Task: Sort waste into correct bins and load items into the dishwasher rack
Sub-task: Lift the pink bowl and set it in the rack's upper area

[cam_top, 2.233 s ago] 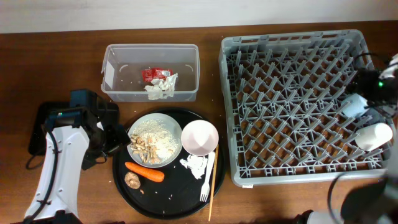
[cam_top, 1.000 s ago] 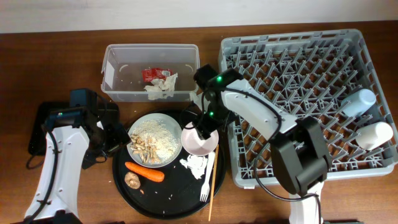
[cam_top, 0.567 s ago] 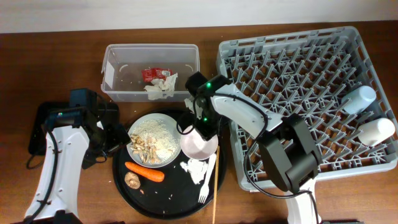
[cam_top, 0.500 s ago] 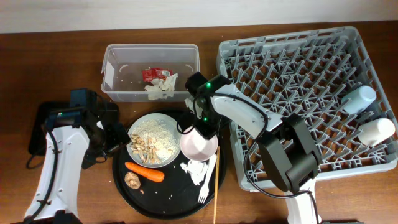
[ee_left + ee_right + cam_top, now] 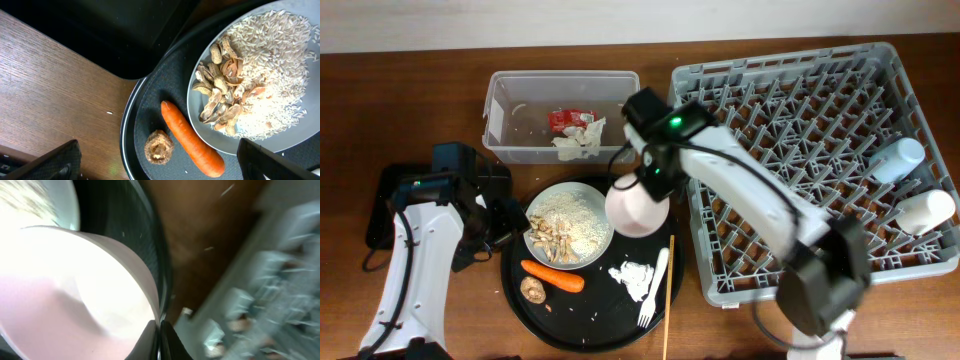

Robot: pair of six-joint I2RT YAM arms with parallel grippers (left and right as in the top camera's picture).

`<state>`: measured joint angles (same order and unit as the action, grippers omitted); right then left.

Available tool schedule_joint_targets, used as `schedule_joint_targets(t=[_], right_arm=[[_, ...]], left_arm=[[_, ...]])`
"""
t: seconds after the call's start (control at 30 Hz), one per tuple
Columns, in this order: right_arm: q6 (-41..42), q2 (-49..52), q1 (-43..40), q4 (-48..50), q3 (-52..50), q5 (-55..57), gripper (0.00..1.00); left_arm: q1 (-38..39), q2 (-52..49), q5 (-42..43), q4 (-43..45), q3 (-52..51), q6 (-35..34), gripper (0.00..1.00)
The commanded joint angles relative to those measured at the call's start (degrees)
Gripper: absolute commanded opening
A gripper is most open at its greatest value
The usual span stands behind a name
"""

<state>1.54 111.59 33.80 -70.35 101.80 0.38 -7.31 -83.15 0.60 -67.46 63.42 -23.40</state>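
A pink bowl (image 5: 637, 210) hangs tilted above the black tray (image 5: 590, 320), with my right gripper (image 5: 643, 184) shut on its far rim. In the right wrist view the bowl (image 5: 75, 295) fills the left side and the two fingers (image 5: 150, 342) pinch its rim together. The grey dishwasher rack (image 5: 800, 150) lies to the right and holds two white cups (image 5: 898, 160). A clear bin (image 5: 562, 118) behind the tray holds a red wrapper and tissue. My left gripper (image 5: 160, 172) stands open above the carrot (image 5: 192, 142) and a brown stub (image 5: 159, 147), beside the plate of rice and peanut shells (image 5: 260, 80).
On the tray lie a crumpled napkin (image 5: 636, 277), a white fork (image 5: 655, 290) and a chopstick (image 5: 668, 300). A black box (image 5: 430, 190) sits at the left by my left arm. The rack's near corner (image 5: 715, 290) stands close to the tray's right edge.
My right gripper has shut on the bowl's rim and lifted it up and back off the tray. The napkin under it now shows fully. The left arm has not moved.
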Motion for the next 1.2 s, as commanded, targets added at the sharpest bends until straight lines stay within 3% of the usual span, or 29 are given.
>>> schedule_joint_targets(t=[0.0,0.27,0.4,0.5,0.67,0.83,0.93,1.17], right_arm=[[0.87,-10.05,-2.75,-0.5,2.8,9.64,0.04],[0.9,-19.17,-9.68,-2.93,2.8,21.11,0.04],[2.45,-19.47,-12.96,-2.95,2.8,43.74,0.04],[16.22,-19.47,-13.7,-2.95,2.78,68.15,0.04],[20.22,-18.88,-14.88,2.71,1.99,74.97,0.04],[20.17,-15.85,-21.86,11.5,1.86,83.95,0.04],[19.98,-14.95,-25.94,18.01,1.88,82.38,0.04],[19.93,-10.71,-34.86,21.73,1.86,80.52,0.04]], left_arm=[[-0.37,-0.35,-0.39,-0.07,-0.35,0.76,0.99],[-0.37,-0.35,-0.39,-0.07,-0.35,0.76,0.99],[-0.37,-0.35,-0.39,-0.09,-0.35,0.76,0.99],[-0.37,-0.35,-0.39,-0.04,-0.35,0.74,0.99],[-0.37,-0.35,-0.39,-0.09,-0.35,0.76,0.99],[-0.37,-0.35,-0.39,-0.31,-0.35,0.76,0.99],[-0.37,-0.35,-0.39,-0.26,-0.35,0.76,0.99],[-0.37,-0.35,-0.39,-0.28,-0.35,0.74,0.99]])
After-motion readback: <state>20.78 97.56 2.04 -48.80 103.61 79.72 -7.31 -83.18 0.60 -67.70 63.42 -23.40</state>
